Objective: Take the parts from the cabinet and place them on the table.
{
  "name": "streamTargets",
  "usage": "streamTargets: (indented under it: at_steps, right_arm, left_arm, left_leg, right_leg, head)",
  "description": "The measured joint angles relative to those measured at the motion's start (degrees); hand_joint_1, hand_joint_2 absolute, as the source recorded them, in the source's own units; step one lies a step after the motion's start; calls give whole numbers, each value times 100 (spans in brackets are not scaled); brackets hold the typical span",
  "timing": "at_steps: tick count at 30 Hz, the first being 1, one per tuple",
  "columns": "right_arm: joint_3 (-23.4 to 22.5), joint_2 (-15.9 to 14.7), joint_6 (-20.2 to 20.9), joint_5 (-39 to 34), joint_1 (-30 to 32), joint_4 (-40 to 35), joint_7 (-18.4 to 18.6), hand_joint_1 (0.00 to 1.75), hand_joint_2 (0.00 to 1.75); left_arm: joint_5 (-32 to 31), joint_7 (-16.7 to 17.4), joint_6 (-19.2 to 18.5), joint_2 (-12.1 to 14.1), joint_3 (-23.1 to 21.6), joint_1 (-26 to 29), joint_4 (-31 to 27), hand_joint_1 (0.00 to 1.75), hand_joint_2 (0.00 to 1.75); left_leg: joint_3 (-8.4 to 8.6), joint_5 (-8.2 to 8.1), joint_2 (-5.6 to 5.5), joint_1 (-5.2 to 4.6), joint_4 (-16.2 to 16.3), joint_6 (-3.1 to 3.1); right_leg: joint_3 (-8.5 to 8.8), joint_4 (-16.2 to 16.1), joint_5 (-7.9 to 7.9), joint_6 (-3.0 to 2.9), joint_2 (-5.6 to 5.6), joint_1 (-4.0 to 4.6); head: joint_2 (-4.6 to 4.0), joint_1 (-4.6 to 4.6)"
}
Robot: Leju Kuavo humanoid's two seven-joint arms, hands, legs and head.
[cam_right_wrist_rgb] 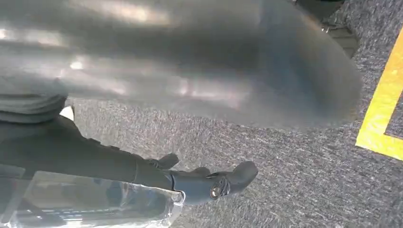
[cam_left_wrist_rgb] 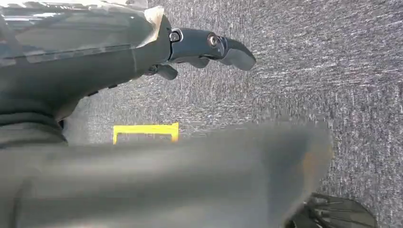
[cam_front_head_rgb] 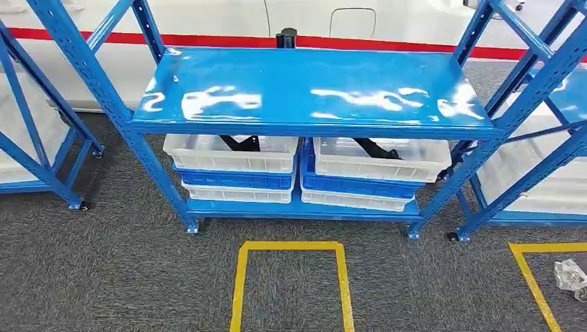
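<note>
A blue cabinet rack (cam_front_head_rgb: 311,90) stands ahead of me in the head view. On its lower shelf sit two stacks of crates. The top left white crate (cam_front_head_rgb: 232,153) holds a black part (cam_front_head_rgb: 242,142). Another black part (cam_front_head_rgb: 377,148) lies in the top right white crate (cam_front_head_rgb: 379,160). My left hand (cam_left_wrist_rgb: 190,47) hangs over grey carpet with its fingers (cam_left_wrist_rgb: 233,52) stretched out and nothing in them. My right hand (cam_right_wrist_rgb: 199,183) hangs the same way, fingers (cam_right_wrist_rgb: 240,173) apart, holding nothing.
Blue crates (cam_front_head_rgb: 235,178) and more white ones lie under the top crates. Similar racks stand at the left (cam_front_head_rgb: 34,124) and right (cam_front_head_rgb: 540,138). A yellow tape square (cam_front_head_rgb: 291,277) marks the carpet before the rack. A crumpled plastic bag (cam_front_head_rgb: 571,277) lies at the right.
</note>
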Motion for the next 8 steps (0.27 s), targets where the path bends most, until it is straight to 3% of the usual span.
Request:
streamTargets:
  at_steps: [4, 7, 8]
  right_arm:
    - [0, 0, 81, -35, 2, 0, 26, 0, 175]
    - [-44, -4, 159, -120, 81, -26, 33, 0, 175]
    - [-63, -7, 179, -151, 122, -39, 20, 0, 0]
  left_arm:
    - [53, 90, -39, 2, 0, 0, 0, 0, 175]
    - [417, 144, -118, 59, -303, 64, -20, 0, 175]
    - [545, 146, -140, 77, -427, 96, -35, 0, 0]
  left_leg:
    - [0, -8, 5, -2, 3, 12]
    - [0, -9, 6, 2, 3, 13]
    - [0, -9, 5, 5, 3, 12]
  right_leg:
    - [-2, -3, 1, 5, 0, -1]
    - [-1, -3, -10, 27, 0, 3]
    - [-2, -2, -8, 30, 0, 5]
  head:
    - [0, -2]
    - [0, -2]
    - [0, -4]
